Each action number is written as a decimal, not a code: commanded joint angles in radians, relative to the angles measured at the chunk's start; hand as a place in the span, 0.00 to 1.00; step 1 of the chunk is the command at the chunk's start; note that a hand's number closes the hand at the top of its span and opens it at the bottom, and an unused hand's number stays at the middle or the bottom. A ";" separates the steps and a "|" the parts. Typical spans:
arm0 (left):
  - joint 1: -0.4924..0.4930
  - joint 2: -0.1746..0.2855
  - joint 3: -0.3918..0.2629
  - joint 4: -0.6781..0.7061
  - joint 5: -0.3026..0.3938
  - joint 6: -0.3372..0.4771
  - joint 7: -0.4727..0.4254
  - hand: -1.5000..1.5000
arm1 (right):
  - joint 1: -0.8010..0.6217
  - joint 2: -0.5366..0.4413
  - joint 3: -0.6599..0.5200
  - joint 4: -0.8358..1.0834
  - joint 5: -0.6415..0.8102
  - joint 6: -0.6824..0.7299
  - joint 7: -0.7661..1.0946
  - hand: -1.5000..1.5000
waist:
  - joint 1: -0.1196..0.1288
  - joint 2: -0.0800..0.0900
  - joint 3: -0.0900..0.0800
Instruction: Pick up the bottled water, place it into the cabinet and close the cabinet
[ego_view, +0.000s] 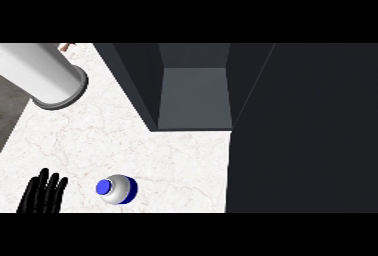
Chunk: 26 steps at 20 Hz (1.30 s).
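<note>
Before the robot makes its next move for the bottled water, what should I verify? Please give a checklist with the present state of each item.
1. Bottled water upright on the counter, nothing touching it: ok.
2. Left hand open, beside the bottled water: ok.
3. Right hand in view: not ok.
4. Cabinet open: ok.
5. White cylinder away from the line between bottled water and cabinet: ok.
6. Where the cabinet door stands: cannot tell.
</note>
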 joint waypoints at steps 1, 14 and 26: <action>-0.062 0.013 0.100 0.116 0.043 0.000 -0.034 0.00 | 0.125 -0.015 -0.004 -0.147 -0.014 0.021 -0.004 0.00 | -0.007 0.000 0.000; -0.223 0.015 0.222 0.616 0.123 -0.034 -0.321 0.00 | 0.258 -0.054 -0.021 -0.149 -0.022 0.099 -0.144 0.00 | -0.005 0.001 0.000; -0.466 0.026 0.311 1.130 0.137 -0.086 -0.584 0.00 | 0.335 -0.042 0.055 -0.239 0.030 0.094 -0.126 0.00 | -0.009 0.003 -0.002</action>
